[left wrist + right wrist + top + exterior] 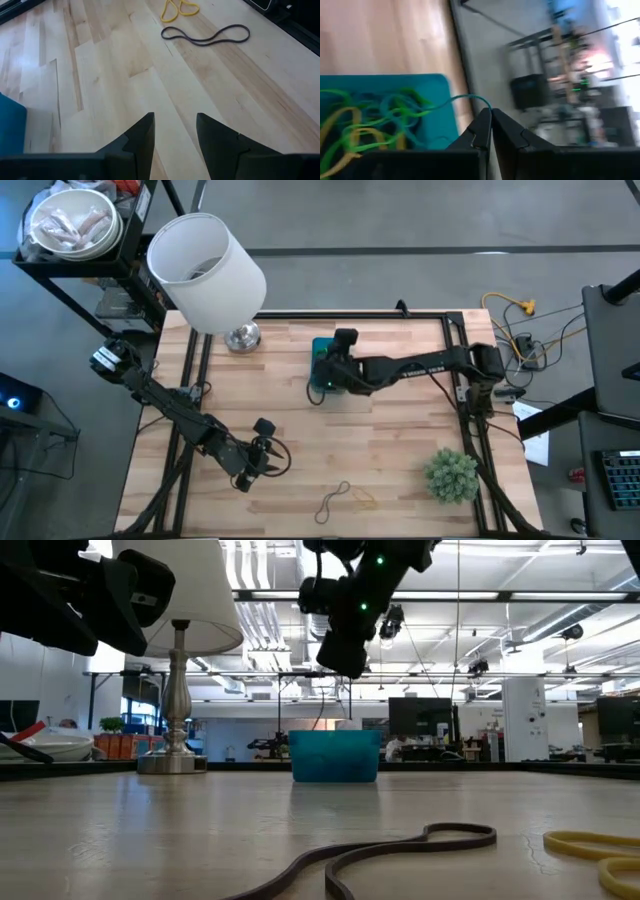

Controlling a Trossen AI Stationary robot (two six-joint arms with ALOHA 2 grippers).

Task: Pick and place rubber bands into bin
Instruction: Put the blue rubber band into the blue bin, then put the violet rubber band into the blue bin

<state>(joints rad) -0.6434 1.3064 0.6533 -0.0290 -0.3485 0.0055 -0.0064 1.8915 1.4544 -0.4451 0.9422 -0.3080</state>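
Dark rubber band (333,500) long axis diagonal, beside yellow band (362,500).

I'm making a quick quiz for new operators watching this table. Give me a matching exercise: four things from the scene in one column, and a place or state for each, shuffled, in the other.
Things:
1. left tool
2. right tool
3. dark rubber band
4. bin

Places or states:
A. lying flat on bare wood beside a yellow rubber band
B. holding green and yellow bands
C. open, holding nothing
D. shut on a green band, over the bin

Pairs: 1-C, 2-D, 3-A, 4-B
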